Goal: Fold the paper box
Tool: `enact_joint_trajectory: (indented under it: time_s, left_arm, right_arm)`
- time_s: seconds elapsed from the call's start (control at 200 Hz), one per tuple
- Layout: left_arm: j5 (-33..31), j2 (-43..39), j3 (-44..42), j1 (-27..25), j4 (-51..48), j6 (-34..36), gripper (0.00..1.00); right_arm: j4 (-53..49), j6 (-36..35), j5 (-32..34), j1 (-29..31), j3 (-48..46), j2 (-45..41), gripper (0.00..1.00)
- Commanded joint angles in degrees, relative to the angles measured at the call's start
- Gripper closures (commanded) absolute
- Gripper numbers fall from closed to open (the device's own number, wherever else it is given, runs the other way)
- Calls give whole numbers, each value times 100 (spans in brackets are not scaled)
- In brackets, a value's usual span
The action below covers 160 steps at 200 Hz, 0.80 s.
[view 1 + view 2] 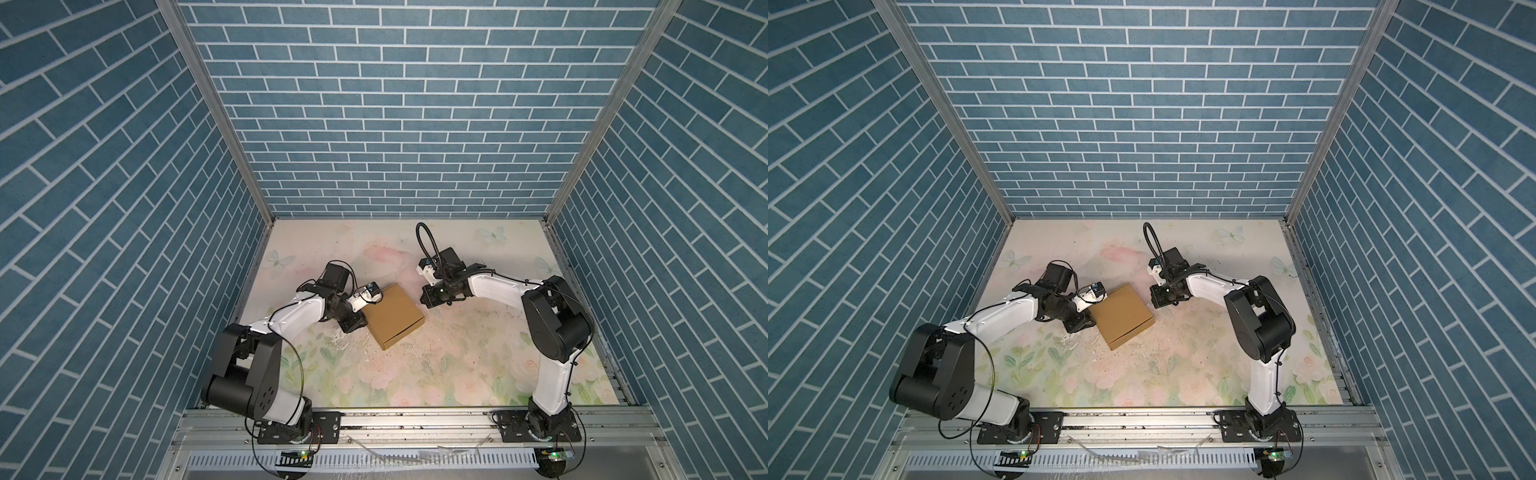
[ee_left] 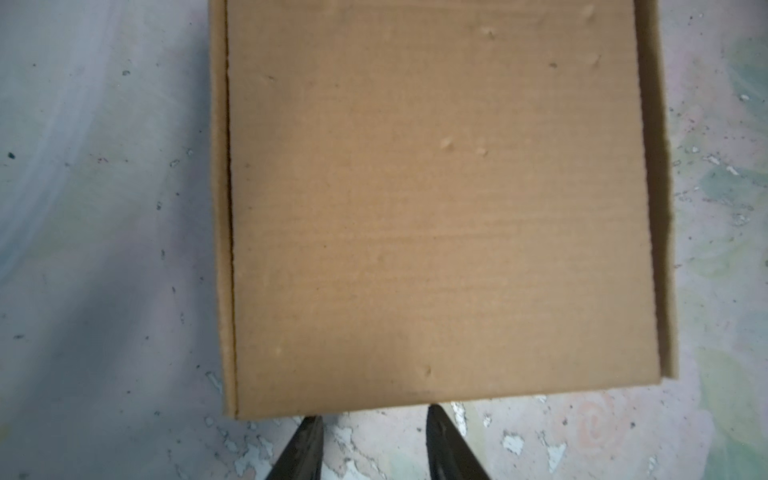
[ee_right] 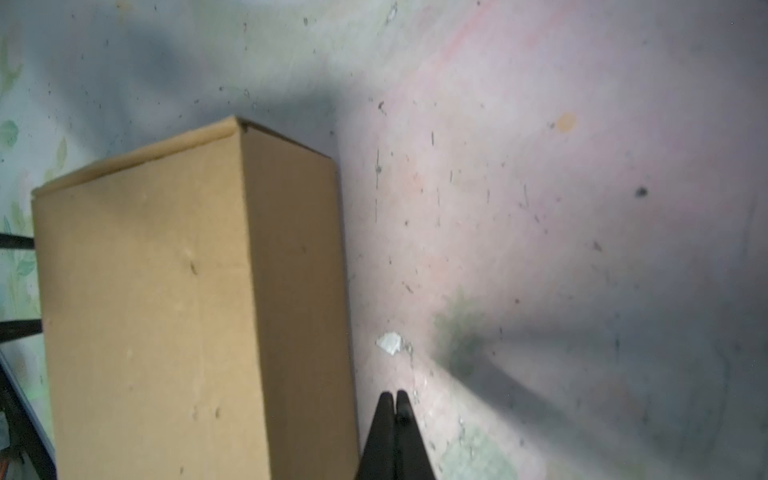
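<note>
Nearest the lens are the left gripper (image 2: 372, 415) tips, parted to a middling gap with nothing between them. The paper box (image 2: 440, 208) lies dead ahead of them on the table (image 2: 104, 249), with its near edge just past the tips and its length running away from them. It looks closed up already tbh. The right gripper (image 3: 394, 398) is pinched together and empty, with the box off to its side and apart. So I reckon left is nearer.
</note>
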Motion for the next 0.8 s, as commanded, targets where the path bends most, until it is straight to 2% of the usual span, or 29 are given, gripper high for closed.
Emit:
enact_joint_trajectory:
  time_s: [0.0,0.11,0.27,0.4,0.525,0.795]
  left_arm:
    - [44,293,326,-247,34,-344,57]
    - [-247,586,569,-432,119,-674,57]
    - [-680,976,1096,-671,-14,-1027,58]
    - [-1214,1553,1823,-798,-151,-1404,58]
    - [-1695,2259,2792,-933,-803,-1472,54]
    - [-1867,2575,3311,-1019,-894,-1544,52]
  right_arm:
    - [69,398,-54,28,-165,-337,100]
    - [334,580,-15,35,-423,-494,100]
    - [165,625,278,33,-473,-581,100]
    - [48,590,573,9,-535,-640,100]
    - [-141,625,827,0,-578,-748,100]
    - [-49,853,1171,0,-858,-1043,100]
